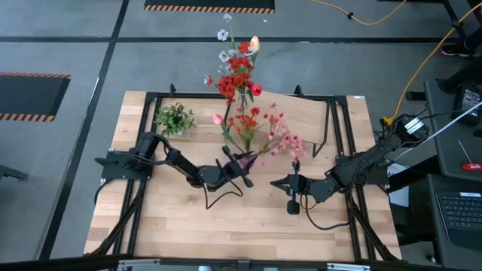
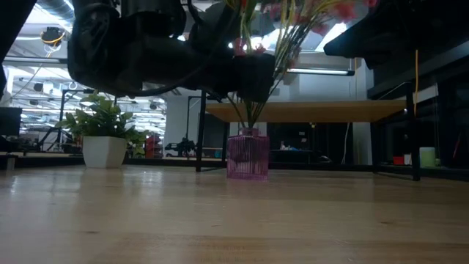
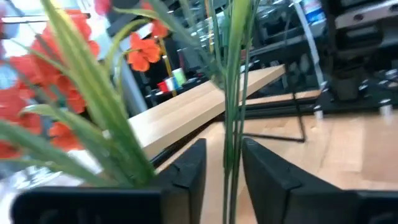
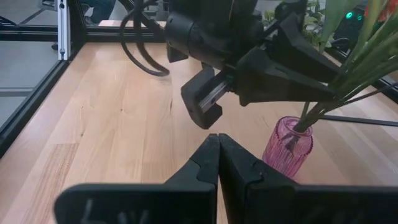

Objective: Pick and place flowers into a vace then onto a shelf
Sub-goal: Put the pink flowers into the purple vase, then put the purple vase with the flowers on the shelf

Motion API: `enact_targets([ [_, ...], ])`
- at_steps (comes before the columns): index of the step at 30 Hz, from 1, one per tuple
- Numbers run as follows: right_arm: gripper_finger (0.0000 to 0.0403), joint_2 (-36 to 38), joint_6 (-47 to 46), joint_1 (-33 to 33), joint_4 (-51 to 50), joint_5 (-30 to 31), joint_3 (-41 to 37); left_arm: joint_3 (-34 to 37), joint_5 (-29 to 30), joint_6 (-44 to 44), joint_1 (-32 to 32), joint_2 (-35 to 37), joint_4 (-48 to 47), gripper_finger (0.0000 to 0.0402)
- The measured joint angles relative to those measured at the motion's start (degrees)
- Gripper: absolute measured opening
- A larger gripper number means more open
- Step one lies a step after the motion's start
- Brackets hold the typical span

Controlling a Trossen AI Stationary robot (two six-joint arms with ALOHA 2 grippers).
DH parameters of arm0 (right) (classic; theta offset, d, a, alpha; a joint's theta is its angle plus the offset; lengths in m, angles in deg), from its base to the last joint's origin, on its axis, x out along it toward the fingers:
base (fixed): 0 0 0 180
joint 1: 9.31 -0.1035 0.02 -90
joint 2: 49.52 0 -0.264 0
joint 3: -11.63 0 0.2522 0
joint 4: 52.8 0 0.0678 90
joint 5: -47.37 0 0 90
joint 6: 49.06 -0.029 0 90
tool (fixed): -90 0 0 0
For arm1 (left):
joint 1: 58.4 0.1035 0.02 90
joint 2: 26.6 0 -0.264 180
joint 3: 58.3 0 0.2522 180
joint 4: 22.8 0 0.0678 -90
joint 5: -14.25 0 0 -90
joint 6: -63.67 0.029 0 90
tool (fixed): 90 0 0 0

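A pink glass vase (image 2: 248, 155) (image 4: 287, 149) stands on its base on the table, in front of the shelf (image 1: 305, 117) (image 2: 308, 110). It holds flowers (image 1: 252, 128) with orange and pink blooms, whose green stalks fan upward. My left gripper (image 1: 245, 159) (image 3: 224, 168) hovers above the vase, open. A few thin stalks (image 3: 231, 124) pass between its fingers with a gap on one side. Whether they touch the other finger cannot be told. My right gripper (image 1: 273, 183) (image 4: 217, 162) is shut, empty and high over the table, just right of the vase.
More red and white blooms (image 1: 237, 71) rise into view. What they stand in is unclear. A small green plant in a white pot (image 1: 175, 118) (image 2: 102, 136) sits far left. Black frame rails (image 1: 147, 135) run along both table sides. Bare wood lies toward the near edge.
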Motion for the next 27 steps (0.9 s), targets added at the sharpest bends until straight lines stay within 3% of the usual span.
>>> enact_targets([
  [4, 0.0009, 0.0, 0.0, 0.0, 0.0, 0.0, 0.0, 0.0, 3.3, 2.6, -1.5, 0.0, 0.2, 0.0131],
  [11, 0.0009, 0.0, -0.1, 0.0, 0.0, 0.0, 0.0, 0.0, 3.9, 3.9, -3.4, 0.0, 0.2, 0.0171],
  [20, 0.0009, 0.0, -0.1, 0.0, 0.0, 0.0, 0.0, 0.0, 6.7, 7.6, -7.7, 0.8, 0.0, 0.0168],
  [27, 0.0009, 0.0, 0.0, 0.0, 0.1, 0.0, 0.0, 2.5, 8.9, 9.2, -13.2, 7.1, -3.6, 0.015],
])
